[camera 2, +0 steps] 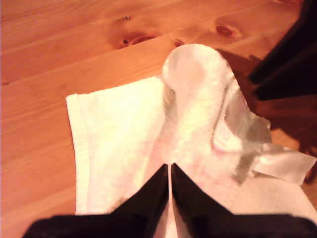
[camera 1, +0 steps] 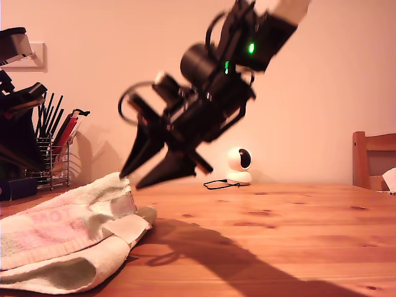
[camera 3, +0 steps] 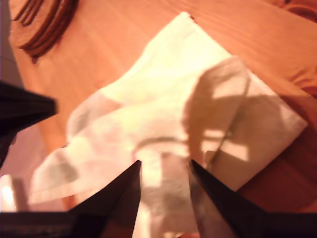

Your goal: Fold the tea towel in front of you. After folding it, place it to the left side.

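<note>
Cream terry cloth lies nearest of all: the tea towel point(camera 1: 62, 241) sits bunched and partly doubled over at the exterior view's left on the pine table point(camera 1: 278, 235), one layer humped into a soft ridge and a loose flap hanging off its edge. In the first wrist view, my first gripper point(camera 2: 170, 168) has its jaws pressed together to a thin line right over that ridge. Whether any cloth is caught between them I cannot tell. Just behind the towel's raised corner, my second gripper point(camera 1: 132, 179) hangs tilted downward, jaws apart and empty, the towel spread below them. The fold looks half made and untidy to me. To do it well, I'd say the open jaws should come down on one clean edge rather than the hump, take both layers, and carry them flat across so the corners meet. Farther back stand a small white camera point(camera 1: 239, 166), a utensil rack point(camera 1: 52, 158) and a wooden chair point(camera 1: 371, 161).
</note>
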You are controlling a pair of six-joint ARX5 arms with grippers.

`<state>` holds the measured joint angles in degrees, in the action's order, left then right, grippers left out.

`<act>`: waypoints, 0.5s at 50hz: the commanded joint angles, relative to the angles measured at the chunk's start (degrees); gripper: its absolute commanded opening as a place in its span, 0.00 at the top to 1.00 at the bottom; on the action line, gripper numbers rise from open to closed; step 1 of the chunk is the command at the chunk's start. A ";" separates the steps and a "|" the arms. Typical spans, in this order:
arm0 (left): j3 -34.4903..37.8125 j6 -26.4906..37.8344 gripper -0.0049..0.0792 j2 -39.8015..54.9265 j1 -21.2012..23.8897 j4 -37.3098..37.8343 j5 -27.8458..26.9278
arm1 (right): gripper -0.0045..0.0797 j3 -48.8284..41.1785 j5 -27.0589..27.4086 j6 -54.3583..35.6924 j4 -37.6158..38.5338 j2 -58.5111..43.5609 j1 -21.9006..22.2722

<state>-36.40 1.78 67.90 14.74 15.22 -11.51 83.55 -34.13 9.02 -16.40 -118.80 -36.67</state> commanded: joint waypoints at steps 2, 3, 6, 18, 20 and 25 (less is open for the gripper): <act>0.83 0.11 0.96 -0.52 -0.24 0.20 -0.09 | 0.63 0.57 -0.46 0.07 1.33 -2.12 0.48; 0.83 0.11 0.96 -0.52 -0.24 0.20 -0.09 | 0.63 0.57 -0.48 0.09 1.57 -2.40 0.48; 0.83 0.11 0.96 -0.52 -0.24 0.20 -0.09 | 0.63 0.57 -1.46 0.07 1.75 -3.06 0.48; 0.81 0.11 0.96 -0.72 -0.24 0.87 -0.09 | 0.64 0.57 -1.95 -1.46 1.75 -4.59 0.42; 0.81 0.11 0.96 -0.87 -0.24 1.11 -0.09 | 0.64 0.57 -1.92 -1.77 1.51 -4.59 0.42; 0.81 0.11 0.96 -1.42 -0.33 1.36 -0.09 | 0.64 0.57 -1.95 -2.91 0.70 -4.79 0.46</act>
<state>-36.40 1.78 67.57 14.72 16.53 -11.51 83.55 -35.66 7.09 -15.31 -122.52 -36.12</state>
